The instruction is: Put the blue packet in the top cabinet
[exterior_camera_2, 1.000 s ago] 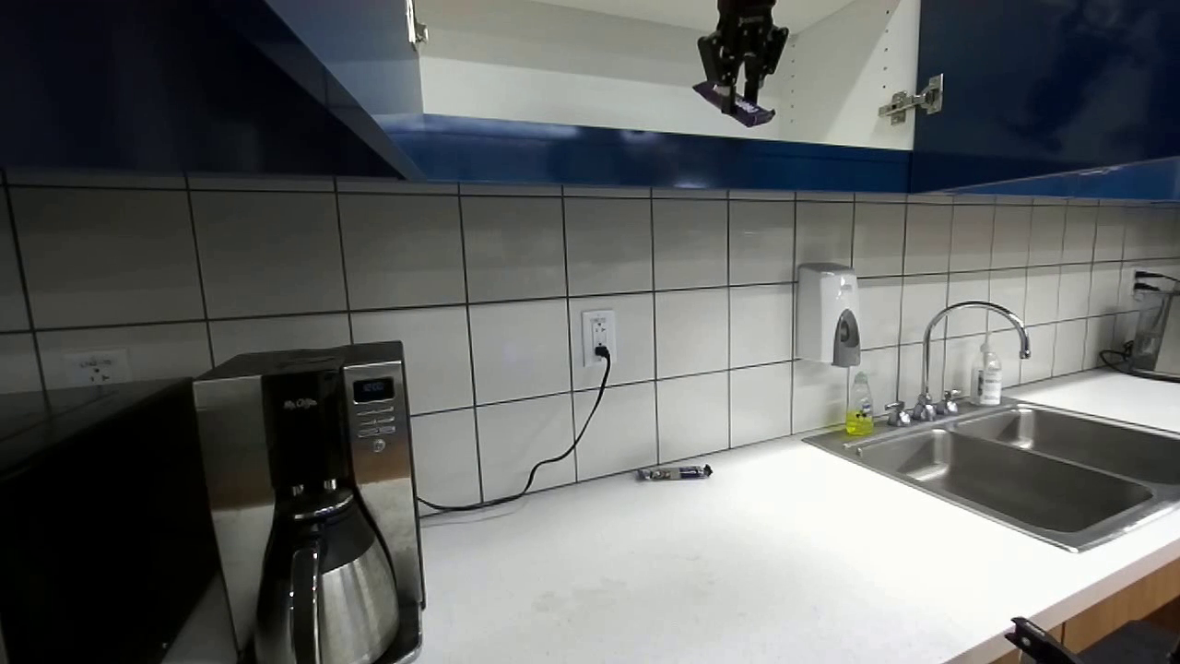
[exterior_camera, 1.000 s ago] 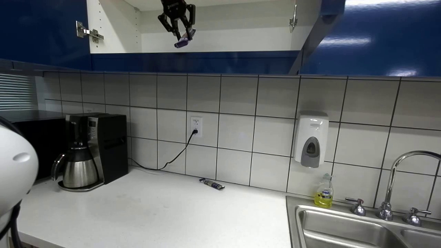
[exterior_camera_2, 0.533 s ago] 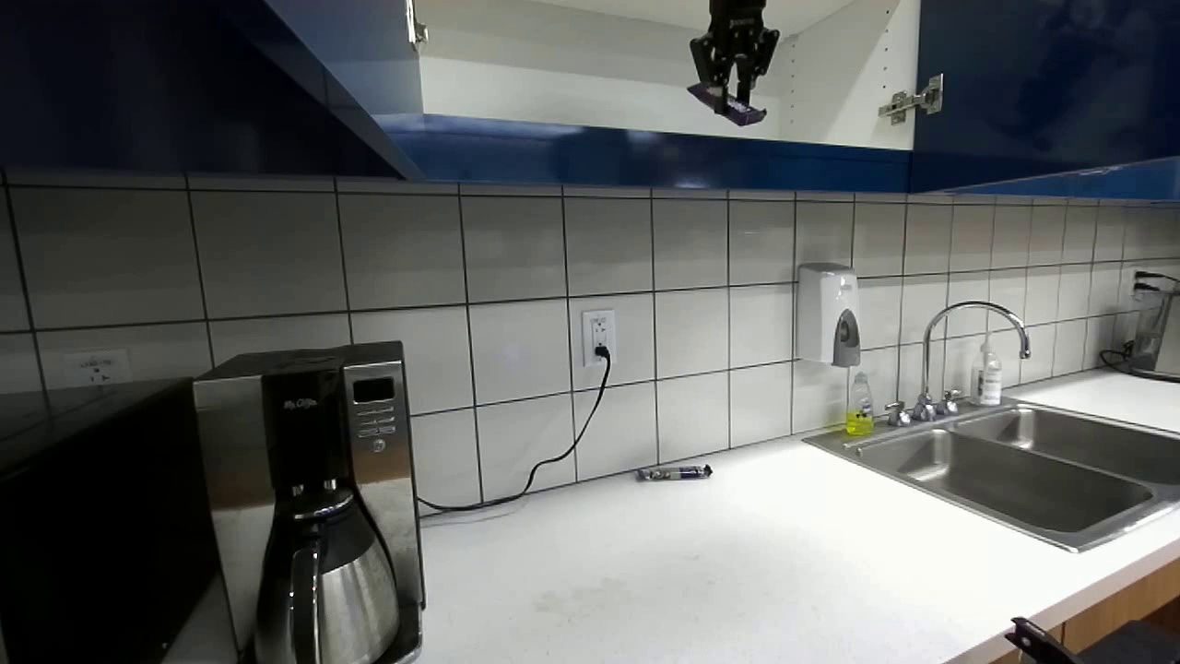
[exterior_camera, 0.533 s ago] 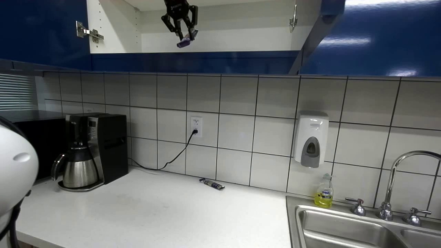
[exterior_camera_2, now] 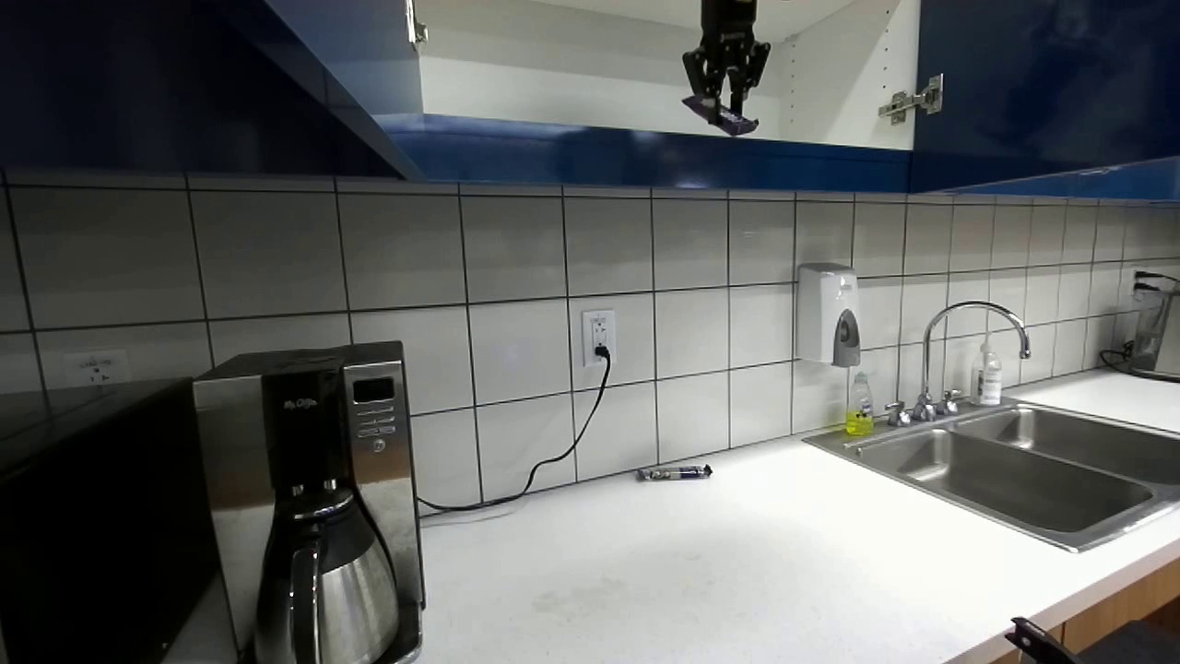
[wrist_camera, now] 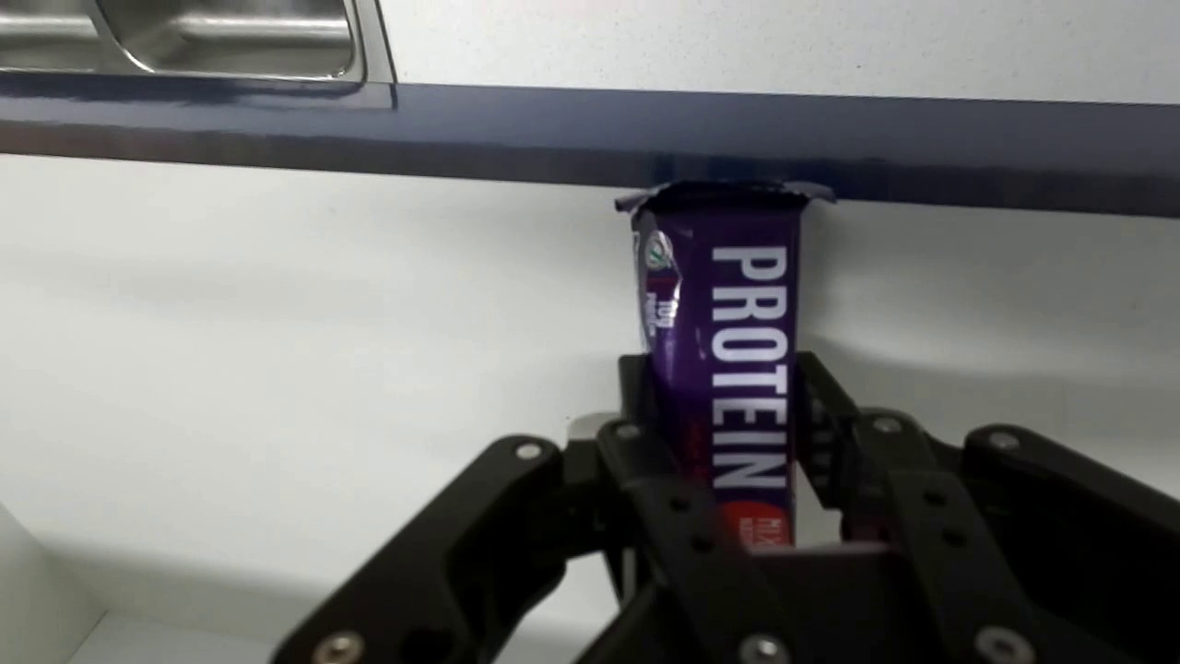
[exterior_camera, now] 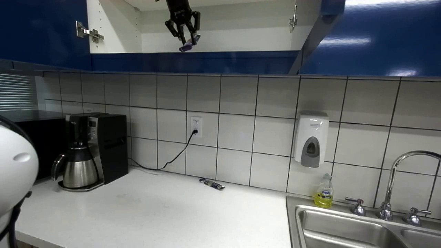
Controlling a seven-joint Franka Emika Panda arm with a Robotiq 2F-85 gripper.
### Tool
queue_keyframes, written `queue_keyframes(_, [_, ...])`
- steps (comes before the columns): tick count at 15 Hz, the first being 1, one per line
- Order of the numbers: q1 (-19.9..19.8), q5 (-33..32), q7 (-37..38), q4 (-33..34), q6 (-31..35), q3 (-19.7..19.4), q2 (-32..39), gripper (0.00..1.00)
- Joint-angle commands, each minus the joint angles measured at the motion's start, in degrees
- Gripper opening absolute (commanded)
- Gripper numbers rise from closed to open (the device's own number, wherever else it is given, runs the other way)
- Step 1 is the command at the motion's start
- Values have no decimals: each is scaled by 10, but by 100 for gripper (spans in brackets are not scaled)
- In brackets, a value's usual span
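- The gripper (wrist_camera: 724,387) fills the bottom of the wrist view and pinches the blue packet (wrist_camera: 728,314) from both sides.
- The packet (more violet than blue up close) carries PROTEIN in large white capitals and a red patch at the end toward the wrist. In both exterior views it tilts, held low in the mouth of the top cabinet (exterior_camera: 237,62).
- In the wrist view the packet's crimped far end overlaps the cabinet's dark blue front edge, with the pale interior showing on either side; whether the packet touches the cabinet anywhere, I cannot tell.
- A blue door (exterior_camera: 41,34) stands swung out at one side of the cabinet, on a metal hinge (exterior_camera: 81,29).
- Well below spreads a white counter (exterior_camera: 165,220); a dark oblong item (exterior_camera: 212,184) lies on it near the tiled wall (exterior_camera: 237,134).
- Along the counter stands a coffee maker (exterior_camera: 112,155) with a steel carafe (exterior_camera: 81,172); a black plug (exterior_camera: 195,131) sits in the wall outlet (exterior_camera: 197,121).
- A white soap dispenser (exterior_camera: 313,137) hangs on that wall, above a bottle of yellow liquid (exterior_camera: 324,198) standing on the rim of a steel sink (exterior_camera: 293,224).
- Farthest off, in an exterior view, a white bottle (exterior_camera_2: 988,378) stands beside the curved faucet (exterior_camera_2: 925,408).
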Motion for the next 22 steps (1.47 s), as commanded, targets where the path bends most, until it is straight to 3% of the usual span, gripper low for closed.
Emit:
queue_keyframes(1, [0,0,15,42,-26,1,28,14])
queue_keyframes(2, [0,0,18,48,-29,0,32,14])
queue_keyframes(3, [0,-2,21,52,-30,0,36,53])
queue_keyframes(4, [0,-2,23,56,-31,-1,40,66])
queue_keyframes(8, [-1,-1,27,58,-32,-3,41,96])
queue_keyframes(10, [-2,0,29,50,-29,-4,33,100])
queue_keyframes(22, [1,0,14,-74,14,-10,-92,100])
